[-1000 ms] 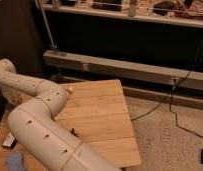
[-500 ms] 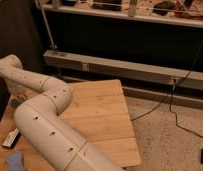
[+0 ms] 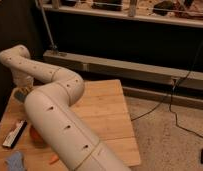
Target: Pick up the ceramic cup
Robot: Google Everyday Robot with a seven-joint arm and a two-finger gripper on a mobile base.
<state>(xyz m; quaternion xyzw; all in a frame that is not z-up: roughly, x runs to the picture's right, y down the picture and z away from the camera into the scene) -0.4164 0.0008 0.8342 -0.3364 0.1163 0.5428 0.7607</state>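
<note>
**A:** At the 9 o'clock edge of the wooden table (image 3: 107, 107) you have the gripper (image 3: 21, 93), low over the boards, at the end of the white arm (image 3: 60, 125).

**B:** Is it spread or closed?

**A:** I cannot tell. The ceramic cup I also do not see. Only a part of the orange-red bowl (image 3: 37, 136) shows at 8 o'clock, and a pale blue piece (image 3: 15, 161) at 7 o'clock.

**B:** Which step, then?

**A:** I judge it is past the approach, with the gripper rising. Next you must locate the cup, probably hidden by the arm, and not confuse it with the bowl.
</note>
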